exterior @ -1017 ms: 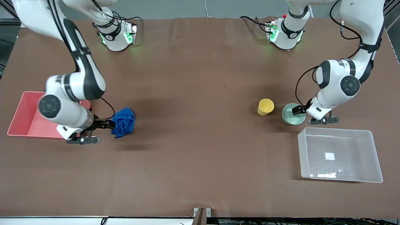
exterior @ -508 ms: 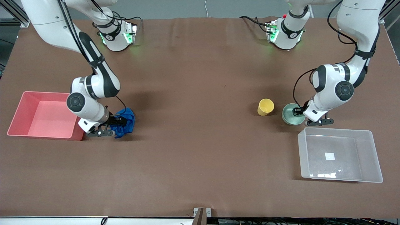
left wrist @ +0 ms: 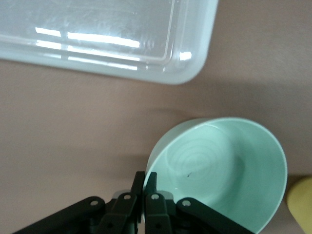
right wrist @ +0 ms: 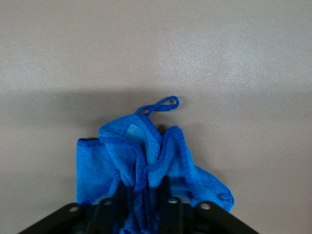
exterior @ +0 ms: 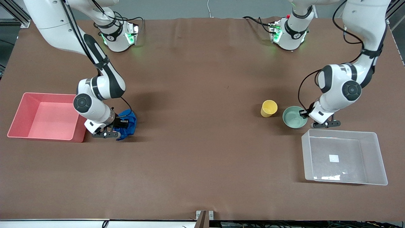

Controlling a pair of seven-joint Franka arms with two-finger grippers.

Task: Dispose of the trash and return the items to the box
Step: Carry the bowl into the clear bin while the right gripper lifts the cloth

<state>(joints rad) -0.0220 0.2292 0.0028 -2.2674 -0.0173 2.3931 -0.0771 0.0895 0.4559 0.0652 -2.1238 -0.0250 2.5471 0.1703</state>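
The blue cloth lies bunched on the table beside the pink bin. My right gripper is down on it, its fingers closing on a middle fold of the cloth, as the right wrist view shows. The mint-green bowl sits beside the yellow cup, just farther from the front camera than the clear tub. My left gripper is shut on the bowl's rim, one finger inside and one outside. The bowl, the tub and the cup's edge show in the left wrist view.
The pink bin stands open at the right arm's end of the table. The clear tub holds only a small white label. Both arm bases stand at the table's edge farthest from the front camera.
My right arm has come down and moved in over the blue cloth, which has stayed in place. The bowl has shifted slightly toward the cup in my left gripper.
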